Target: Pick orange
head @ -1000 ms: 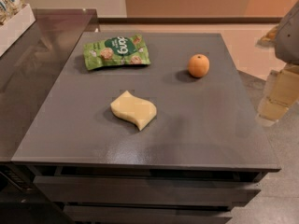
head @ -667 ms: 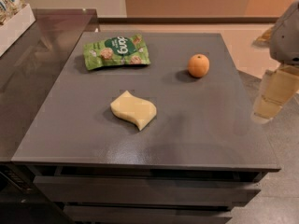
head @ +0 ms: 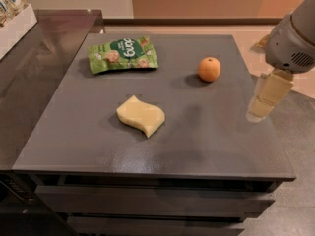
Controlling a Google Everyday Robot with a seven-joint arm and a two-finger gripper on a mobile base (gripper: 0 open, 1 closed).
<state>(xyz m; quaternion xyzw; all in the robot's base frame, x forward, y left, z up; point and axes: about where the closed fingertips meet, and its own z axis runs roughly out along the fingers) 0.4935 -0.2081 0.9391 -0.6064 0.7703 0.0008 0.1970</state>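
The orange [head: 209, 69] is a small round fruit with a dark dimple on top. It sits on the grey table [head: 206, 136] toward the far right. My gripper [head: 260, 108] hangs at the table's right edge, below the grey arm housing [head: 290, 43]. It is to the right of the orange and nearer the front, apart from it. It holds nothing that I can see.
A wavy pale-yellow sponge [head: 141, 115] lies near the table's middle. A green snack bag [head: 123, 54] lies at the far left. A dark counter [head: 34, 73] adjoins the table on the left, with a white box [head: 15, 21] on it.
The arm and gripper have shifted left, in over the table's right edge. The orange, sponge and bag have not moved.
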